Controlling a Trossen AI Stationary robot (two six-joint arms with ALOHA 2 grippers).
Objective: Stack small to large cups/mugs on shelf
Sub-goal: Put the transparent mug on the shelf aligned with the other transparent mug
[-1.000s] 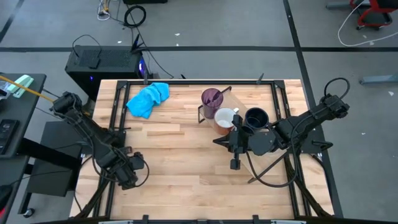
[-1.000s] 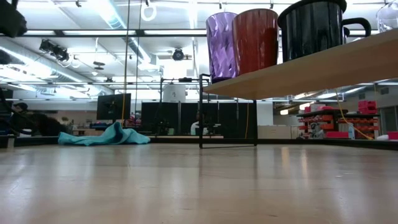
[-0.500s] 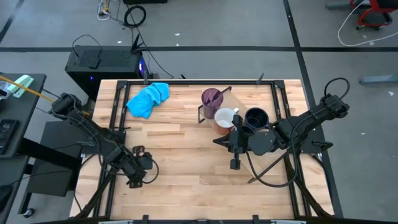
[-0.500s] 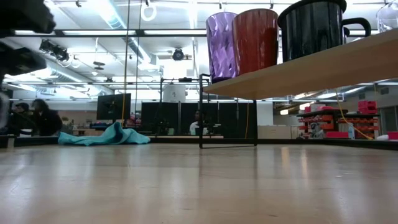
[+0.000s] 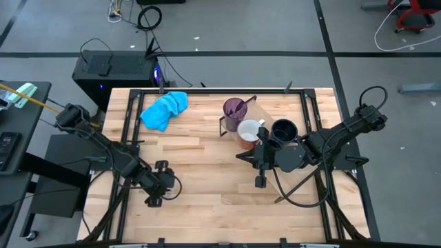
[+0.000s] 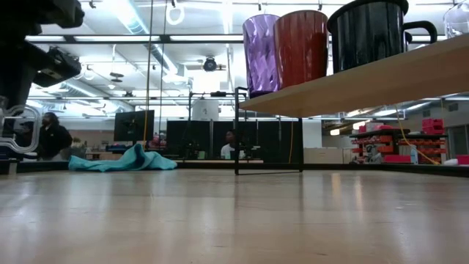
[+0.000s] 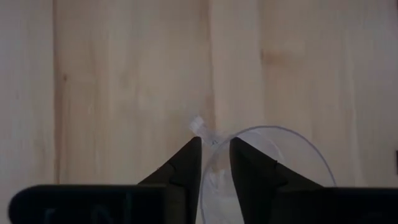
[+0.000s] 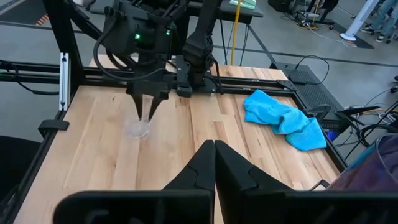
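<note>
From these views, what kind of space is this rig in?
Likely a robotics lab or workshop, not a home. Signs: grey concrete floor with loose cables, a black computer tower beside the table, and in the low view monitors and red storage bins.

The clear glass (image 7: 261, 168) is cut off at the left wrist view's bottom edge.
</note>
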